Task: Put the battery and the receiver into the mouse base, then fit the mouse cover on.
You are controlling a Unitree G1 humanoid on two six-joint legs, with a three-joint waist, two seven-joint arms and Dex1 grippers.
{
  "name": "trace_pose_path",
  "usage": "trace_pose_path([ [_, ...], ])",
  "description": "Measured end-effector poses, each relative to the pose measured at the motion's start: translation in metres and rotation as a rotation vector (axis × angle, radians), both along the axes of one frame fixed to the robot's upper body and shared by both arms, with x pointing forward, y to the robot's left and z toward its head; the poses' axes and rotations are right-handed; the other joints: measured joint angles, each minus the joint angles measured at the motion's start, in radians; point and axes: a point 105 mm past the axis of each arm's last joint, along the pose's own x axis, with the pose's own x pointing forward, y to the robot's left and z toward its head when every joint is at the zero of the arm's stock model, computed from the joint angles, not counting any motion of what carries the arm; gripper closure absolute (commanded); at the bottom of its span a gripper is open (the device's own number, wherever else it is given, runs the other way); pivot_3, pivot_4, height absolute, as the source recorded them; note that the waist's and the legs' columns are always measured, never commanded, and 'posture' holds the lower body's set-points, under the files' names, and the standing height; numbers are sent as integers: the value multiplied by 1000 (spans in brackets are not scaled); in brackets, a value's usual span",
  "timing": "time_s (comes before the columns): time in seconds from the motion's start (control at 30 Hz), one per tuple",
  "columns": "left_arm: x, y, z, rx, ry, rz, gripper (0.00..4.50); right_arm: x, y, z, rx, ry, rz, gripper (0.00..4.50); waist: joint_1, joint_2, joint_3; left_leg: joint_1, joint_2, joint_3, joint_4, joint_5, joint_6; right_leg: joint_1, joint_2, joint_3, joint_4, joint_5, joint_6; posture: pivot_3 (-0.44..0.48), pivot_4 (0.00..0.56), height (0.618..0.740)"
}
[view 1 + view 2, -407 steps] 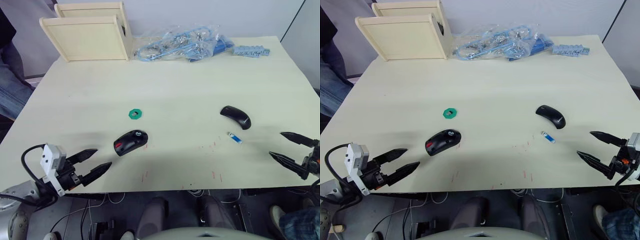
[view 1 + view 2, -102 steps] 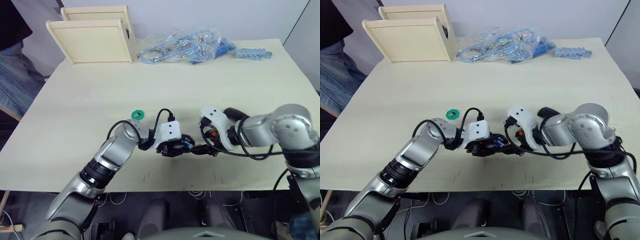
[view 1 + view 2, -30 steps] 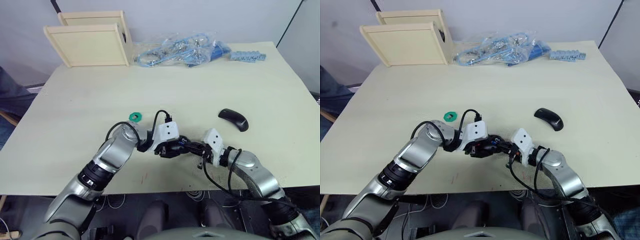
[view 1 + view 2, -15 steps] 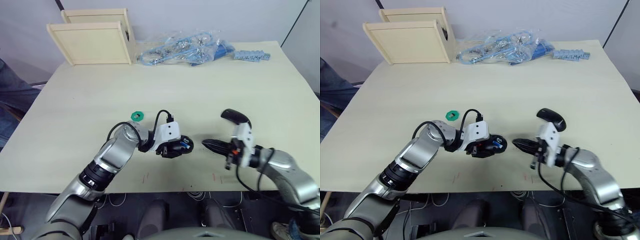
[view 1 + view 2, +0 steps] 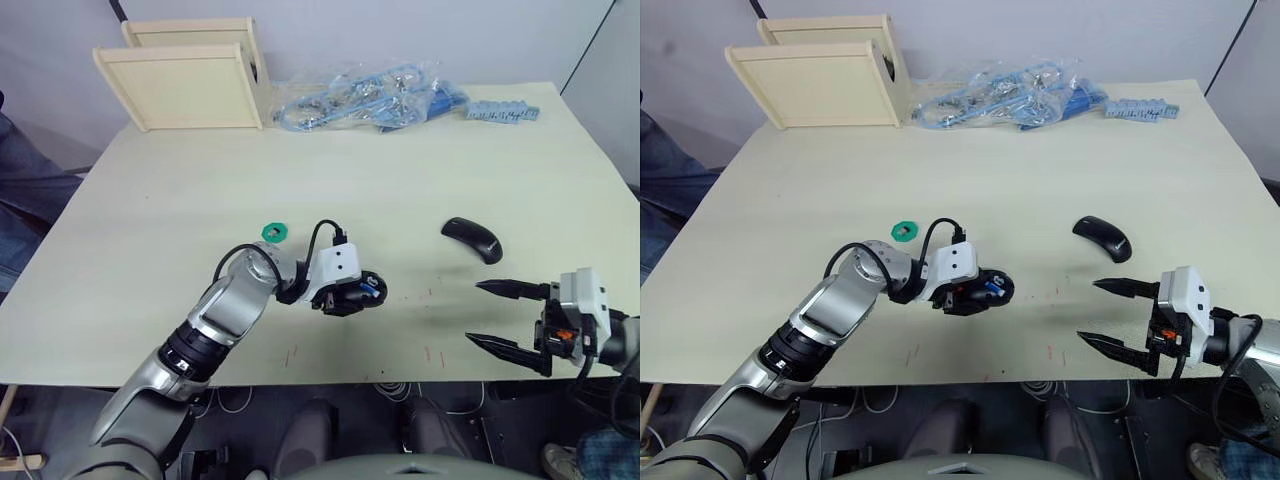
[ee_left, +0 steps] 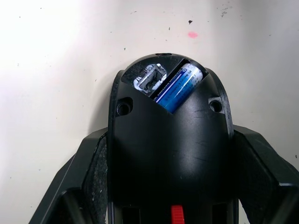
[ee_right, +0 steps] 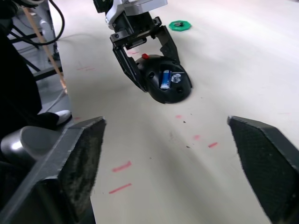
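Battery: the battery (image 6: 178,86) is now lying in its slot inside the mouse base (image 6: 170,144), blue body showing, with a silvery part beside it in the neighbouring recess; whether that part is the receiver cannot be told.

Mouse base: it is sitting on the table (image 5: 400,160), near the front edge, just in front of a small green ring (image 5: 272,231).

Left gripper: the left gripper (image 5: 345,297) is still clamping the mouse base, one black finger pressing each flank, steadying it.

Right gripper: half a second ago it was reaching in close to the base; now the right gripper (image 5: 508,321) is pulling back toward the table's right front edge, its two fingers spread wide and carrying nothing.

Mouse cover: the mouse cover (image 5: 472,238) is resting untouched on the table, well apart from the base, just beyond the retreating gripper.

Meaning: the battery step is looking finished; the cover is still waiting to be fitted.
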Motion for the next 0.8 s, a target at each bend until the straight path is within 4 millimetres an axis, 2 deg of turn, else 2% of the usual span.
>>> trace_pose_path([
  [0.23,0,0,0,-3,2,-4,1552,0,0,-1,4,-14,-16,82,0,0,0,0,0,0,0,0,0,0,0,0,0,0,0,0,150,740],
  [0.3,0,-1,1,-9,6,-5,538,0,0,-1,4,-16,-16,0,0,0,0,0,0,0,0,0,0,0,0,0,0,0,0,0,150,740],
  [0.33,0,-1,2,-16,5,-4,204,0,-1,-1,4,-16,-17,0,0,0,0,0,0,0,0,0,0,0,0,0,0,0,0,0,150,740],
  [0.37,1,0,2,-25,6,6,91,0,-1,0,4,-18,-17,0,0,0,0,-1,0,0,0,0,0,0,0,0,-1,0,0,0,150,740],
  [0.53,0,1,3,-53,28,20,91,1,-1,-1,4,-20,-19,0,1,-2,2,-1,0,0,0,0,0,0,0,0,0,0,-1,0,150,740],
  [0.7,-12,7,8,-75,83,4,91,2,-2,-1,5,-26,-22,0,-3,-5,12,-1,0,0,0,0,0,-2,0,0,1,0,-1,0,150,740],
  [0.8,-20,18,11,-90,120,4,91,2,-2,0,6,-28,-21,0,-4,-5,18,-2,1,-1,0,0,0,-4,0,1,1,0,-1,0,150,740],
])
